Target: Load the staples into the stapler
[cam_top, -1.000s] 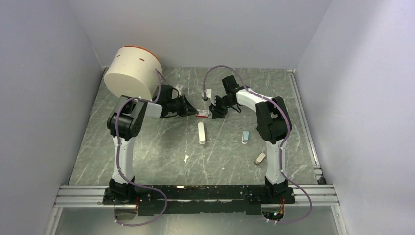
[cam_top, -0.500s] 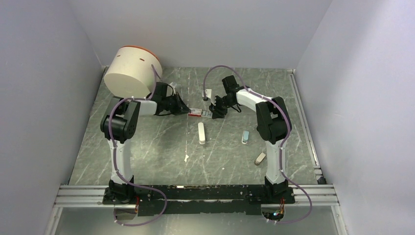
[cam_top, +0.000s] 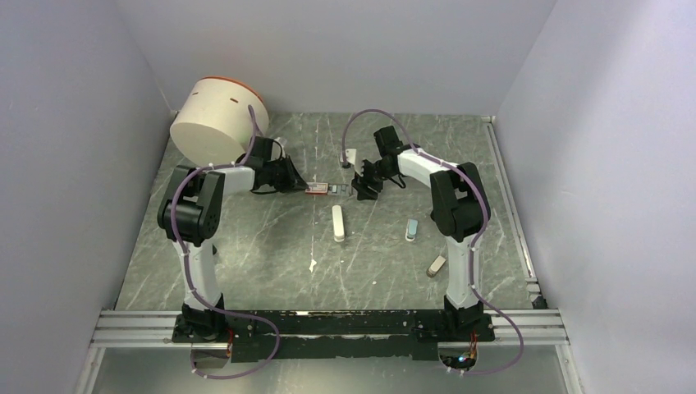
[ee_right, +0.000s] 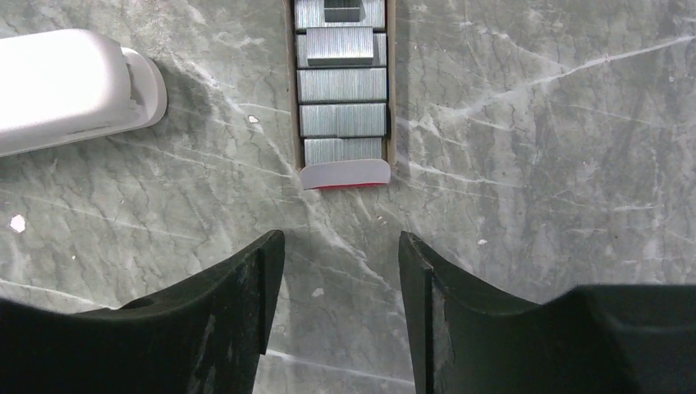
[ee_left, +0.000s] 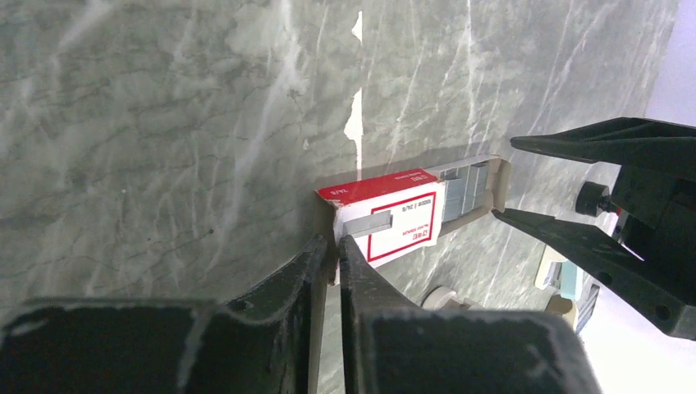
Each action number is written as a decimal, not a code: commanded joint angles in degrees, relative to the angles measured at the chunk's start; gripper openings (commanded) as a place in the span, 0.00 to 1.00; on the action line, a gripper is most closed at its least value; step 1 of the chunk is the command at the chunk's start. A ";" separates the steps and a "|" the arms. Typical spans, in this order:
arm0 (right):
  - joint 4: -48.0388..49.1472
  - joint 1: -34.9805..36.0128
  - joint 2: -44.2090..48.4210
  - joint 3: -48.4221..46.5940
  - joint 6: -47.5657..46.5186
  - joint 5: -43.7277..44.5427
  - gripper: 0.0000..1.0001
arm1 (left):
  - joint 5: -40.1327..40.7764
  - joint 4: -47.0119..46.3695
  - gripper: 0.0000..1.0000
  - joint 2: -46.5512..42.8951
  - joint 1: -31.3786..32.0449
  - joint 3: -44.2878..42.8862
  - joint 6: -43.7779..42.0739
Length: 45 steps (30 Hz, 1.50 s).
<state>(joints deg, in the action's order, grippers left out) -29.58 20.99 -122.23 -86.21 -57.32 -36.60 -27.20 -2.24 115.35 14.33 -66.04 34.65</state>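
Note:
The staples box (ee_left: 400, 220), a red sleeve with a white label, is pinched at its left edge by my left gripper (ee_left: 336, 244), which is shut on it. Its inner tray (ee_right: 341, 82), filled with grey staple strips, sticks out to the right, toward my right gripper (ee_right: 341, 246). That gripper is open with nothing between its fingers, just short of the tray's end. From above, the box (cam_top: 318, 188) lies between the left gripper (cam_top: 300, 185) and the right gripper (cam_top: 361, 187). The white stapler (cam_top: 337, 223) lies on the table just in front of them, and its rounded end (ee_right: 74, 90) shows in the right wrist view.
A big cream cylinder with an orange rim (cam_top: 217, 120) stands at the back left, close to the left arm. A light blue item (cam_top: 412, 229) and a tan one (cam_top: 436, 265) lie near the right arm. A small white piece (cam_top: 348, 156) sits in front of the grippers. Walls enclose three sides.
My left gripper has pulled back to the left with the red sleeve, baring more of the staple tray. The right gripper has stayed in place, and its jaws have opened off the tray.

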 commanded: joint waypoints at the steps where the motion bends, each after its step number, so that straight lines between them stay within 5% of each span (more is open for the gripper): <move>1: -0.02 -0.42 2.00 1.22 0.86 -0.55 0.60 | 1.92 2.15 0.18 -0.95 -1.23 -0.89 -1.87; 9: 5.36 -0.25 3.18 -0.81 13.69 -3.54 0.67 | -0.81 0.08 0.25 -1.58 -1.17 0.17 -1.16; 14: 14.31 0.13 7.50 0.41 32.86 0.25 0.67 | 0.69 -0.55 0.33 -3.08 -0.45 1.34 -0.61; 20: 17.38 4.36 9.46 0.72 66.32 28.35 0.67 | 5.46 0.11 0.37 -5.10 0.97 1.50 -1.32; 23: 14.53 7.07 9.67 1.77 74.92 37.57 0.67 | 6.94 0.58 0.36 -5.27 1.71 1.12 -1.96; 32: 6.26 13.37 5.79 0.43 84.64 49.08 0.68 | 8.29 2.15 0.38 -4.44 3.80 -0.40 -3.75; 45: 3.17 14.67 3.02 -2.06 84.97 52.58 0.38 | 9.60 4.17 0.37 -2.35 4.29 -2.28 -4.01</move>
<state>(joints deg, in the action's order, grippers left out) -25.21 35.48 -117.75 -85.95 26.96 13.76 -17.96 1.80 111.79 18.44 -65.89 31.66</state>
